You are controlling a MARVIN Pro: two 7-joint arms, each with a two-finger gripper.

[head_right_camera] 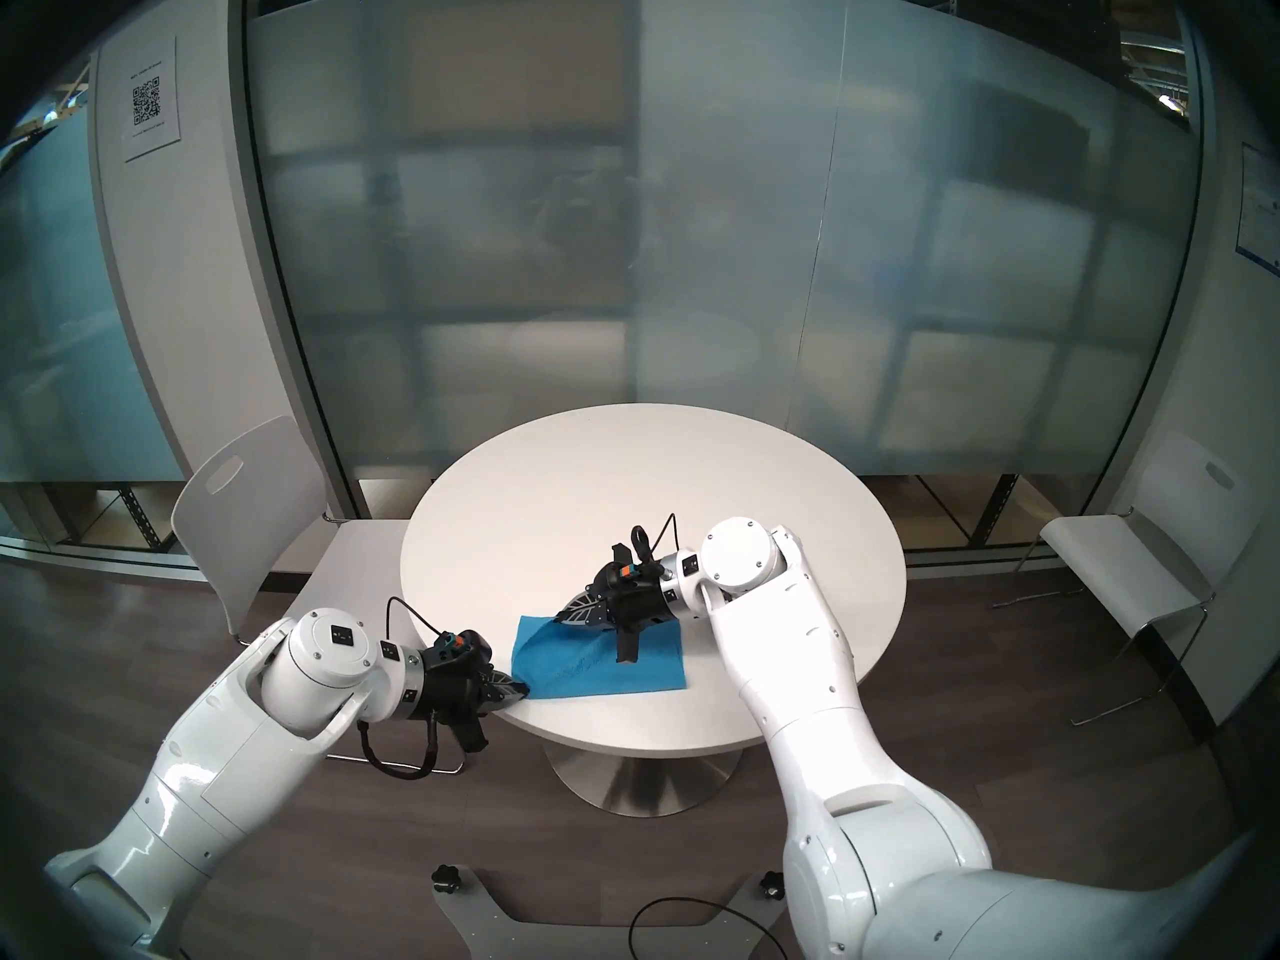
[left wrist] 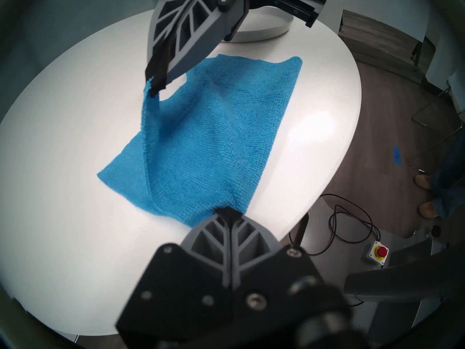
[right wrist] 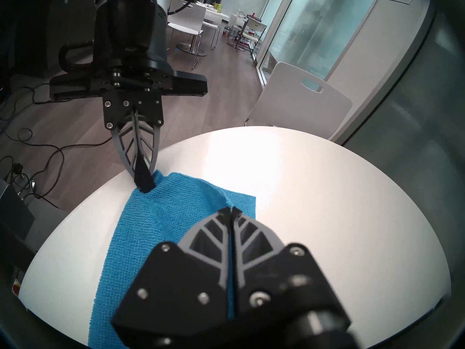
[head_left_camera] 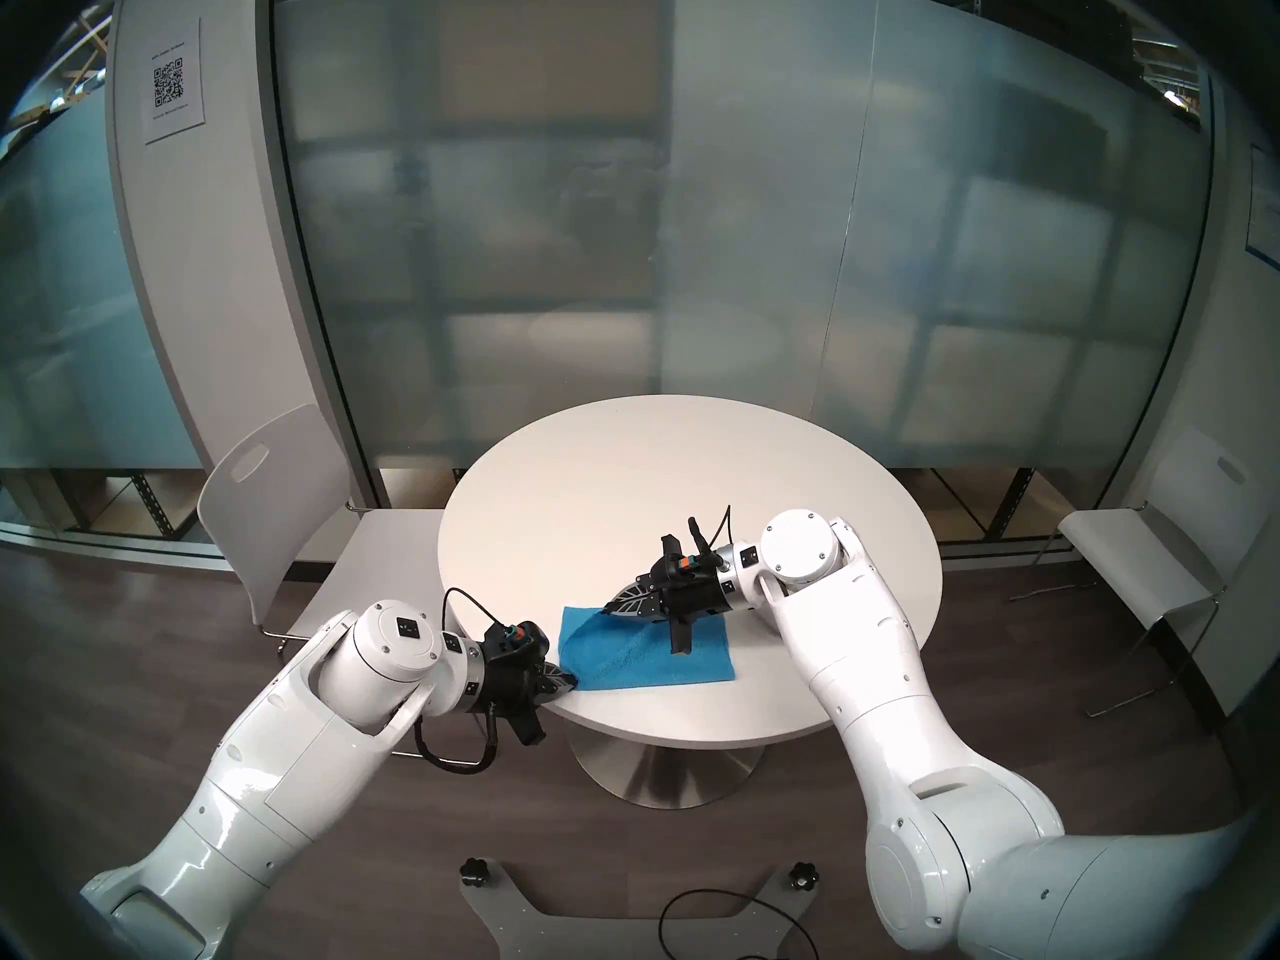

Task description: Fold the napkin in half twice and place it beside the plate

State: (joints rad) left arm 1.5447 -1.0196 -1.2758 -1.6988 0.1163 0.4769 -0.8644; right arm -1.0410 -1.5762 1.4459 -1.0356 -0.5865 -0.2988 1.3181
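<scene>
Your blue terry-cloth napkin [head_left_camera: 647, 650] lies on the round white table [head_left_camera: 623, 494], toward its 6 o'clock edge in the head view. Your left gripper [head_left_camera: 566, 681] is clamped on the napkin's near-left corner at the table rim. Your right gripper [head_left_camera: 609, 609] is pinched on a lifted corner at the far edge, cloth draped down from it. The light-grey round plate [left wrist: 264, 32] shows only in the left wrist view, at 12 o'clock beyond the napkin, mostly hidden.
</scene>
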